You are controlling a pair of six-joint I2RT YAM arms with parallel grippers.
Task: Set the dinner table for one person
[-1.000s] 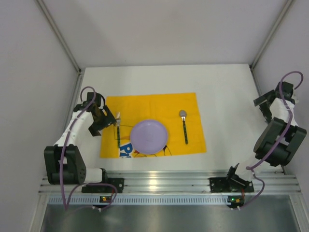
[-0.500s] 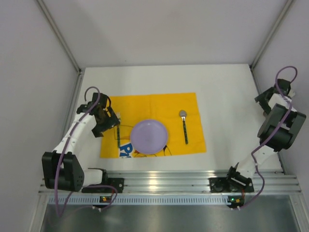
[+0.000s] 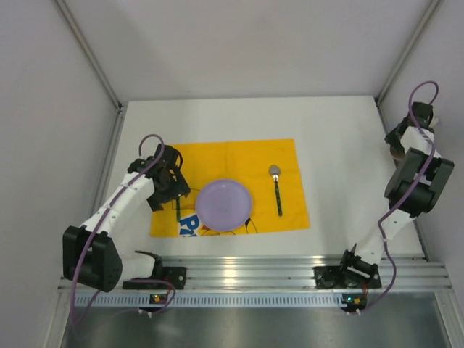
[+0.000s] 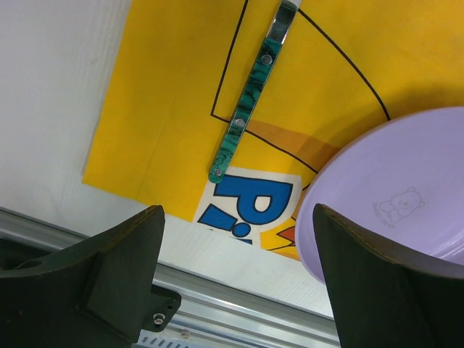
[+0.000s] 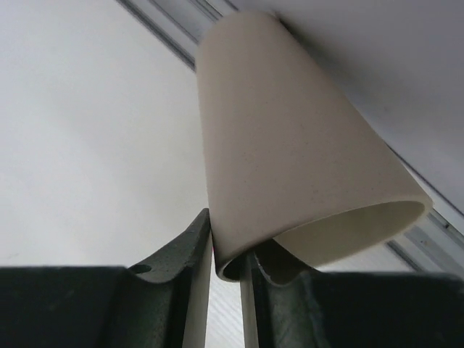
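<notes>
The dinner table was seen as a white top under both arms, with its ribbed rail along the near edge. Just beyond the rail a yellow placemat was spread flat on it, left of the middle. A lilac plate was set on the mat's near half. A green-handled fork was laid just left of the plate and a spoon to its right, apart from it, both with heads away from the rail. The left gripper was poised over the fork, its fingers spread wide and nothing gripped between them. Farther off, at the table's right edge by the wall, the right gripper was closed on a cream cup. The cup's wall was pinched at the rim between the two fingers, and its mouth was turned toward the wrist.
</notes>
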